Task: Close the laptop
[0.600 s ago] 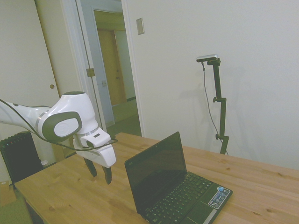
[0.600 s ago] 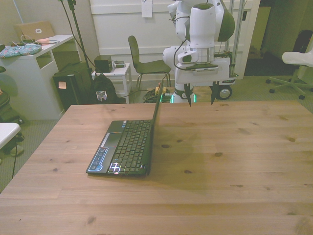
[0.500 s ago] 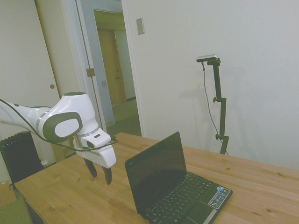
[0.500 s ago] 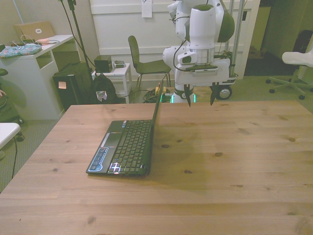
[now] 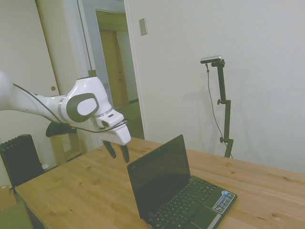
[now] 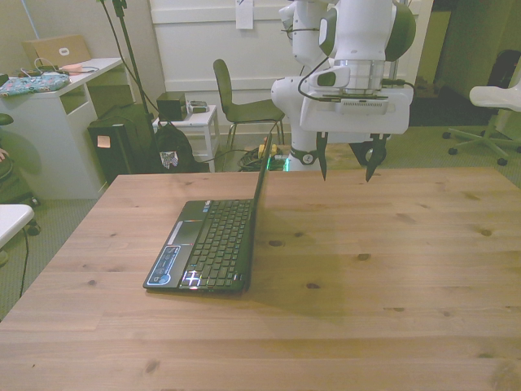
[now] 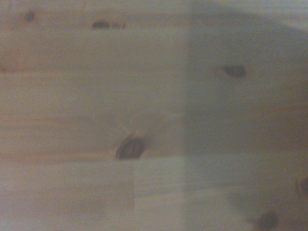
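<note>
The small black laptop (image 5: 176,193) stands open on the wooden table (image 5: 81,191), its dark screen upright, with a blue-white sticker at one palm-rest corner. In the front view the laptop (image 6: 213,244) lies toward the front view's left, its lid seen edge-on. My gripper (image 5: 119,152) hangs open in the air behind the lid, its fingertips lower than the lid's top edge, apart from it. In the front view the gripper (image 6: 348,167) hovers to the right of the lid with nothing between its fingers. The wrist view shows only blurred bare table wood (image 7: 144,120) with knots.
Behind the table in the front view stand a dark chair (image 6: 240,102), a white desk (image 6: 57,122) and a black bag (image 6: 171,151). A white office chair (image 6: 492,106) sits at the far right. Bare wood stretches right of the laptop.
The gripper has risen and moved closer to the laptop's lid, shifting toward the front view's right. Its fingers stay open. The laptop has not moved.
</note>
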Available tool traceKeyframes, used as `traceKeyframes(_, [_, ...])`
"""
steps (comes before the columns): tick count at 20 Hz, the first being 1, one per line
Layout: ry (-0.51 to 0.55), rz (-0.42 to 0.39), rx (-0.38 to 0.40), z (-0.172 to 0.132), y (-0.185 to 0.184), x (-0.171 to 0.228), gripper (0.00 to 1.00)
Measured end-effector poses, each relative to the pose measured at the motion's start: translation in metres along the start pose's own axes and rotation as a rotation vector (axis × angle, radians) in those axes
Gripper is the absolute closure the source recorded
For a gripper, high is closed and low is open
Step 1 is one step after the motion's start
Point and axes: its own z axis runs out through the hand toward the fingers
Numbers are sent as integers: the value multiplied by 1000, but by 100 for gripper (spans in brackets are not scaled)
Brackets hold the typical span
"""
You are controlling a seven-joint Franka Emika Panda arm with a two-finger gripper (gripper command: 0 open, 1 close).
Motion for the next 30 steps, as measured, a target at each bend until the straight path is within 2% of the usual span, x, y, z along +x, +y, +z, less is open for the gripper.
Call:
traceKeyframes(1, [-4, 18, -2, -2, -4, 14, 0])
traceKeyframes(2, [-5, 34, -2, -5, -7, 27, 100])
traceKeyframes(6, [0, 86, 4, -13, -16, 58, 100])
traceKeyframes(19, [-21, 143, 12, -14, -11, 73, 100])
traceKeyframes(23, [-39, 177, 4, -9, -1, 83, 100])
traceKeyframes(30, [-97, 269, -35, -10, 38, 104, 100])
